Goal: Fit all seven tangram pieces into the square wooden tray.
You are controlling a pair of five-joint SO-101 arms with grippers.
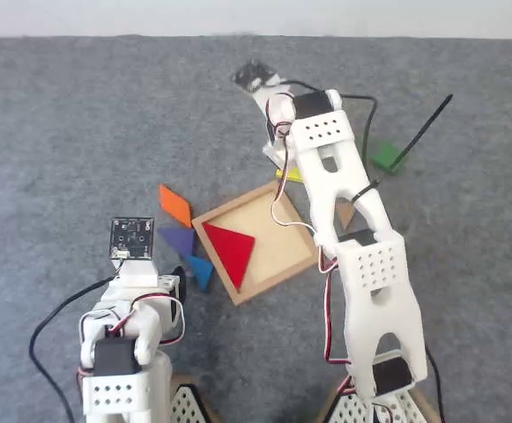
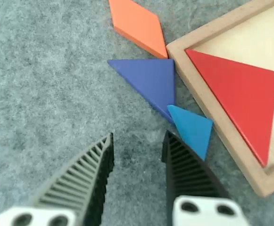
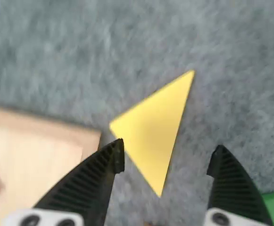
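The square wooden tray [image 1: 278, 278] lies mid-table with a red triangle [image 1: 232, 249] in it. Just outside its left rim lie an orange parallelogram [image 1: 175, 205], a dark blue triangle [image 1: 178, 239] and a small light blue triangle [image 1: 202, 270]. My left gripper [image 2: 139, 139] is open just above the carpet, with the light blue triangle [image 2: 192, 128] touching the outside of one fingertip [image 2: 167, 137]. My right gripper [image 3: 169, 148] is open, straddling the near point of a yellow triangle [image 3: 153, 127] that lies beside the tray's far corner [image 3: 33, 141]. A green piece [image 1: 384, 156] lies to the far right.
A tan piece [image 1: 345, 211] peeks out beside the right arm, near the tray's right side. A black cable [image 1: 423, 132] runs past the green piece. Grey carpet covers the table, with open room on the far left and along the back.
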